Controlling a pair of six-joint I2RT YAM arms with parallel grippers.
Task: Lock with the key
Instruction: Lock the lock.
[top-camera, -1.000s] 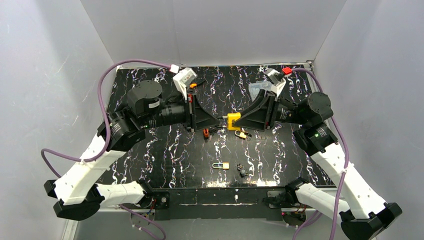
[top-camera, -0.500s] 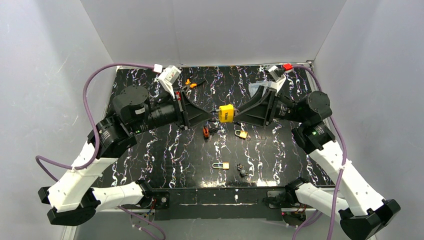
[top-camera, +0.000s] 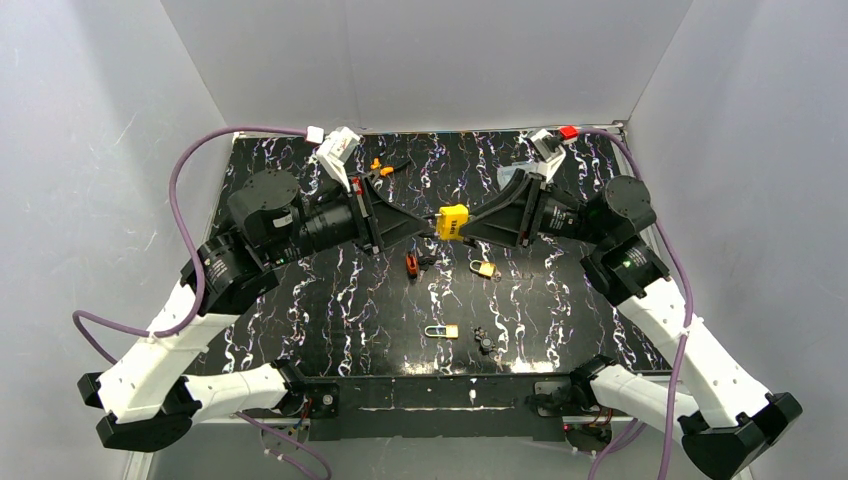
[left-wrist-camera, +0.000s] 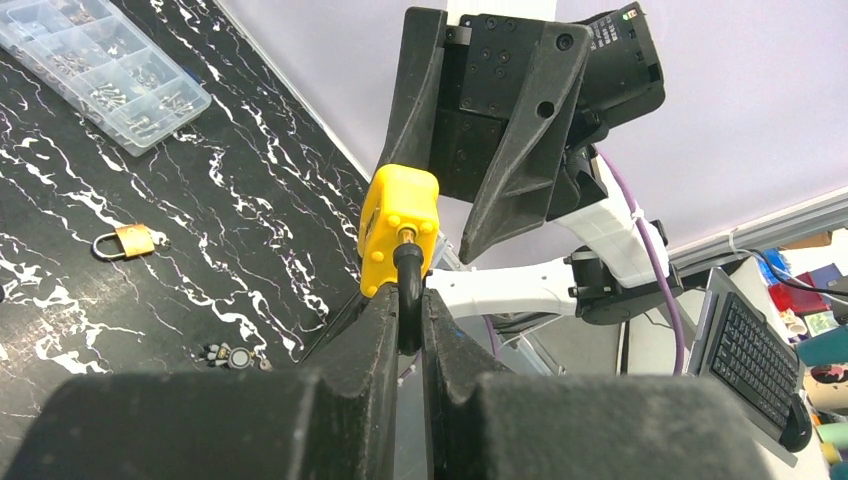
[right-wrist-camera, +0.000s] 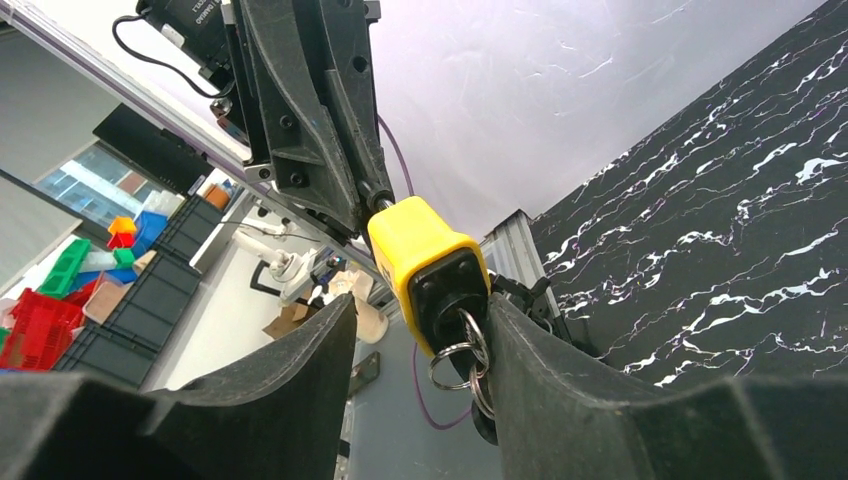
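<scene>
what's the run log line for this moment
left gripper: shut on black shackle of yellow block-shaped padlock | right gripper: open around its metal key ring | padlock: mid-air

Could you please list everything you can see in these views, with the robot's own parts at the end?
yellow padlock: one, yellow, held in the air between the two grippers
key rings: one bunch, silver, hanging from the yellow padlock's keyhole end
brass padlocks: two, brass, one right of centre, one nearer the front
red item: one, red and black, left of centre, too small to identify
dark item: one, black, beside the front brass padlock
orange items: two, orange, far left
compartment box: one, clear, far right
table: one, black with white veins
left gripper: shut on the padlock's shackle
right gripper: open, around the padlock's key end
</scene>
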